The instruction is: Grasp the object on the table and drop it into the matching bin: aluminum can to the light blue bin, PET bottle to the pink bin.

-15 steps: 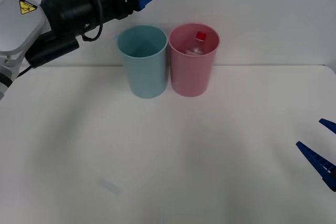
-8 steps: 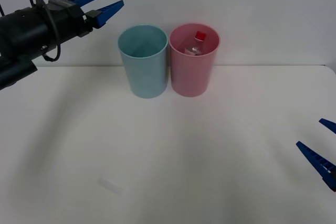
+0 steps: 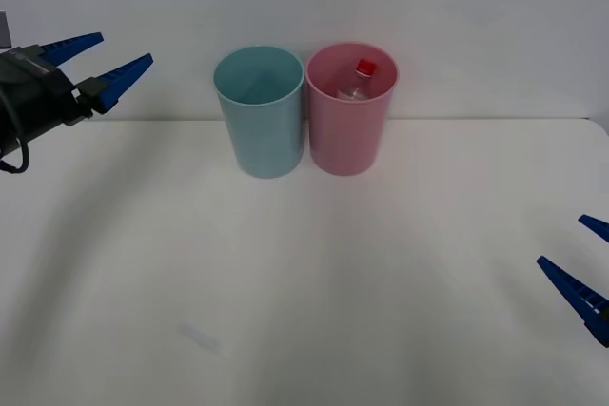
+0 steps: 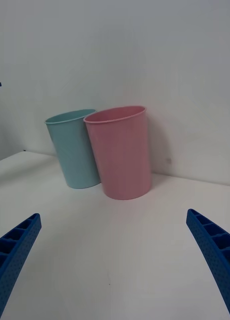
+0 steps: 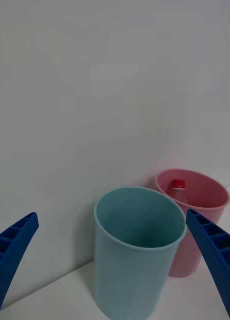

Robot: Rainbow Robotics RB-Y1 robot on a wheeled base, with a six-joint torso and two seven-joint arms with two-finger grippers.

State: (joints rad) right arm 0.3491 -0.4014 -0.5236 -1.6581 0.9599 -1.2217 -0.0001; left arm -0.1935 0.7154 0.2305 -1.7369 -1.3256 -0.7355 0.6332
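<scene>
The PET bottle (image 3: 358,82) with its red cap stands inside the pink bin (image 3: 350,130); the left wrist view shows the bottle (image 5: 177,191) in the pink bin (image 5: 211,212) too. The light blue bin (image 3: 260,130) stands just left of it, touching or nearly so. My left gripper (image 3: 103,61) hangs open and empty at the far left, well above the table (image 3: 304,273) and away from the bins. My right gripper (image 3: 582,265) is open and empty low at the right edge. The right wrist view shows both bins, the pink bin (image 4: 123,152) nearer than the light blue bin (image 4: 74,148).
A plain white wall rises right behind the bins. A small faint mark (image 3: 200,337) lies on the table near the front left. The tabletop's back edge runs just behind the bins.
My left arm has drawn back to the left, from above the light blue bin to the far left edge, its fingers open throughout. The bottle stays in the pink bin. The right gripper has not moved.
</scene>
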